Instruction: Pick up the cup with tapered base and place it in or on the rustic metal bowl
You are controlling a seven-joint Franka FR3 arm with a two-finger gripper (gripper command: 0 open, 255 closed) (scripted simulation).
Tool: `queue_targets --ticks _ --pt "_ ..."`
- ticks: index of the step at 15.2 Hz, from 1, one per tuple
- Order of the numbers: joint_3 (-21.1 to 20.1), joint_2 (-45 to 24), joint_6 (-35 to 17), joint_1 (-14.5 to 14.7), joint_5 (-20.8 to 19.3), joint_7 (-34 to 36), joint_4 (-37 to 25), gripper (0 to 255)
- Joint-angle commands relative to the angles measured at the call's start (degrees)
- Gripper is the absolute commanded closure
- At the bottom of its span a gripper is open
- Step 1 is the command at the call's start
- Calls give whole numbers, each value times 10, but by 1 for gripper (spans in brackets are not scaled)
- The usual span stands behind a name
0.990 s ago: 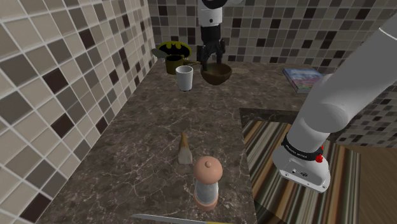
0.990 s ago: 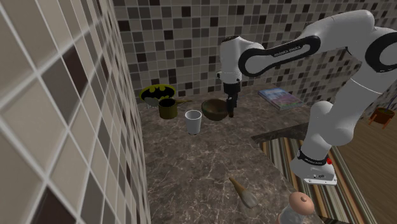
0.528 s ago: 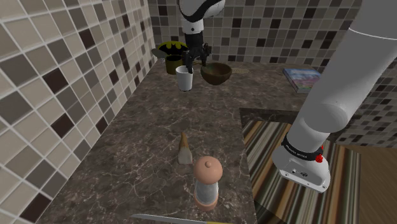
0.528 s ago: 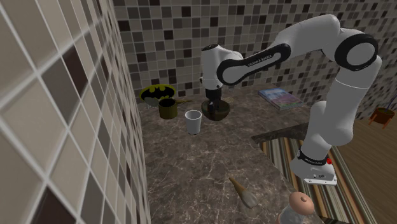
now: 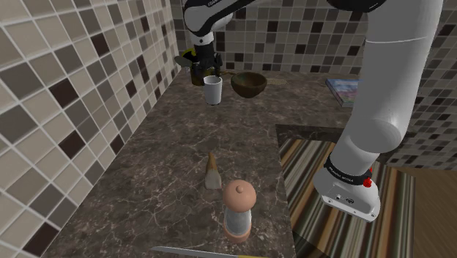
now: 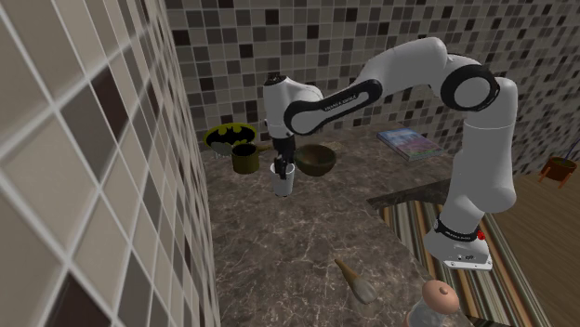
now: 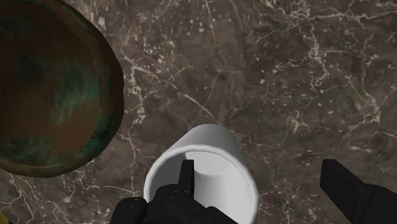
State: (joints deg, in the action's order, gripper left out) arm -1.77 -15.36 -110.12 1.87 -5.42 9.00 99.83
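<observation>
tool (image 7: 257, 170): spread wide, gripping nothing | white cup (image 7: 213, 143): upright, one wall straddled by tool | bowl (image 7: 51, 89): just beside cup

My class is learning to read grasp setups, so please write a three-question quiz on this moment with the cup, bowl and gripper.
1. True or false: the white cup sits in the brown bowl.
2. The gripper is: A shut on the cup; B open, one finger over the cup's mouth; C open over the bowl.
3. Fill in: the cup stands ____ on the counter.
Key: 1 false; 2 B; 3 upright.
</observation>
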Motion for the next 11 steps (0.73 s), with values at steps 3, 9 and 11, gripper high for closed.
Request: queue_targets --ticks 3,9,11 --pt "2 -69 -4 5 -15 6 -70 0" --pt "4 -80 -46 3 -17 7 -40 0" --pt "4 -81 -50 3 -17 8 -37 0"
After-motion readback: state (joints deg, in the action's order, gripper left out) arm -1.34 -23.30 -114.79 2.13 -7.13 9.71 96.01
